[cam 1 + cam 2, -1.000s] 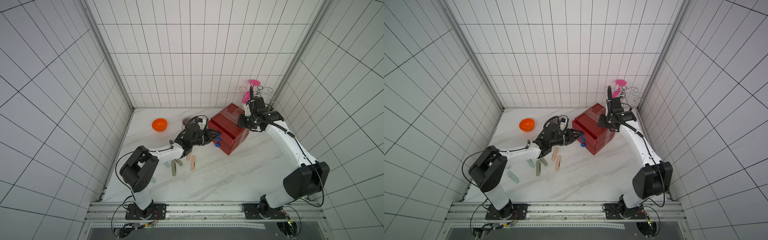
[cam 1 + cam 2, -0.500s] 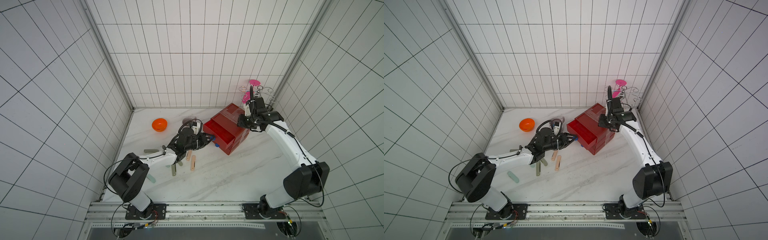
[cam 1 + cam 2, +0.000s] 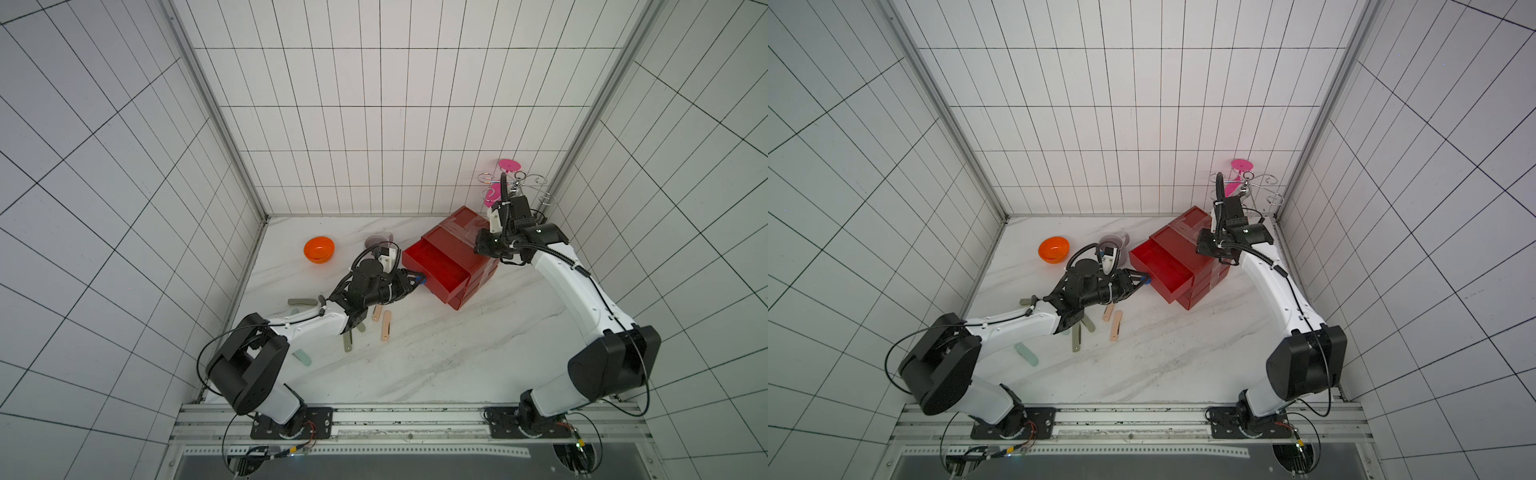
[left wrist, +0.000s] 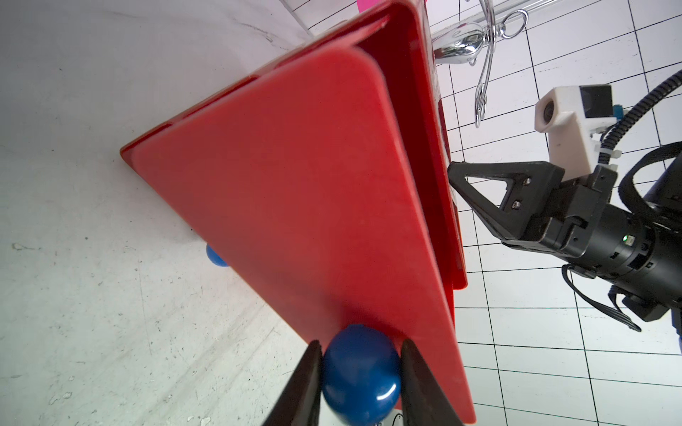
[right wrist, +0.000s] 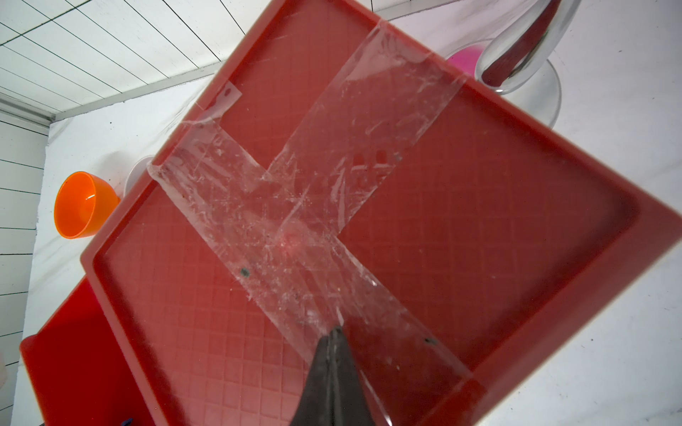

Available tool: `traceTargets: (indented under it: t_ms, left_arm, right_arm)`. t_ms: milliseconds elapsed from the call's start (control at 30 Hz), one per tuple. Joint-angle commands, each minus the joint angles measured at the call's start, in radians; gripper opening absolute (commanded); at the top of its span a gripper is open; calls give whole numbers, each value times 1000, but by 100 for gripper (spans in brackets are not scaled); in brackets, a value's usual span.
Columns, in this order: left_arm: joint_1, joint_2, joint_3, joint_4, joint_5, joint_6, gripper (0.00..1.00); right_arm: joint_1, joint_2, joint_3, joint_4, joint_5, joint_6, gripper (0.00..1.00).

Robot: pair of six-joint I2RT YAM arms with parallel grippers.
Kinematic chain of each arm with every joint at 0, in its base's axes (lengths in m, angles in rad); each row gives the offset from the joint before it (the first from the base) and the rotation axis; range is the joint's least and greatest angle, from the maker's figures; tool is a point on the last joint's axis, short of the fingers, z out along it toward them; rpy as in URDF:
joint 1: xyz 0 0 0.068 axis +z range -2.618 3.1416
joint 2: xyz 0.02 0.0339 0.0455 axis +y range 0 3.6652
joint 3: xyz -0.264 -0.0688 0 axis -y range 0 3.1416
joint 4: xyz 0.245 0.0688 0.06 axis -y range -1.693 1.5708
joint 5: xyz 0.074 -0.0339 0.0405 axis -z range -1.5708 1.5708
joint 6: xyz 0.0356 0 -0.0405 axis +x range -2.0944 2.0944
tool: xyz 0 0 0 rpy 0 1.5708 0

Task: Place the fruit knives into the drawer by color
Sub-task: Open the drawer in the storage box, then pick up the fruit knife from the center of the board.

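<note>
marble tabletop [image 3: 457,353]: white with grey veins, under everything listed here.
mint fruit knife [image 3: 301,358] [image 3: 1025,354]: flat on the tabletop, nearest the rail, just beside the left arm's elbow.
olive fruit knife [image 3: 348,341] [image 3: 1076,340]: flat, a little farther in, one end hidden under the left forearm; a second one [image 3: 360,327] pokes out beside it, and a third [image 3: 301,301] lies beyond the forearm, toward the left wall.
peach fruit knives [image 3: 386,326] [image 3: 1116,326]: two, near each other, one [image 3: 377,312] partly under the left wrist; on the tabletop, outside the drawer and apart from the chest.
left gripper [image 3: 415,280] [image 3: 1142,279] [image 4: 361,345]: reaches level toward the chest, one finger on each side of the blue knob, close against the ball; cannot tell whether clamped on it or just clear.
blue knob [image 4: 360,376]: on the front panel of the top drawer; another knob [image 4: 216,256] peeks out lower down.
top drawer [image 3: 436,266] [image 3: 1163,266]: pulled well out toward the left gripper, red inside facing up.
red chest of drawers [image 3: 478,286] [image 3: 1208,282] [image 5: 479,221]: stands at the back right, at an angle to the walls, lower drawers set back under the open one.
right gripper [image 5: 334,333] [image 4: 454,169]: fingers pressed together, nothing between them, tip set on the taped top of the chest.
clear tape [image 5: 313,166]: crossed strips over the chest's top.
mauve mug [image 3: 378,240] [image 3: 1113,241]: between the orange bowl and the chest, behind the left gripper.
orange bowl [image 3: 318,249] [image 3: 1053,249] [image 5: 81,204]: left of the mug, well apart from the chest.
chrome rack [image 3: 519,187] [image 3: 1250,187] [image 4: 483,55]: in the back right corner behind the chest, curled hooks, a pink piece [image 3: 509,165] on it.
</note>
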Motion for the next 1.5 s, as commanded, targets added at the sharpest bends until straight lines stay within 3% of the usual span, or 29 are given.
traceTargets:
  t_ms: [0, 167, 433, 933, 1200, 1467]
  left_arm:
    - [11, -38, -27, -55, -50, 4, 48]
    - [10, -81, -9, -125, -76, 48, 58]
    - [10, -175, -14, -244, -125, 98, 63]
    - [80, -401, 24, -901, -416, 362, 70]
    - [217, -286, 122, -1171, -409, 514, 71]
    - [234, -85, 159, -1289, -397, 610, 70]
  right_arm:
    - [11, -29, -52, -28, -15, 8, 0]
    - [10, -43, -63, -28, -22, 8, 0]
    - [11, -71, -76, -27, -24, 5, 0]
    - [10, -75, -81, -58, -40, -18, 0]
    - [11, -73, -94, -68, -38, -29, 1]
    - [10, -75, -96, -69, -47, -41, 2]
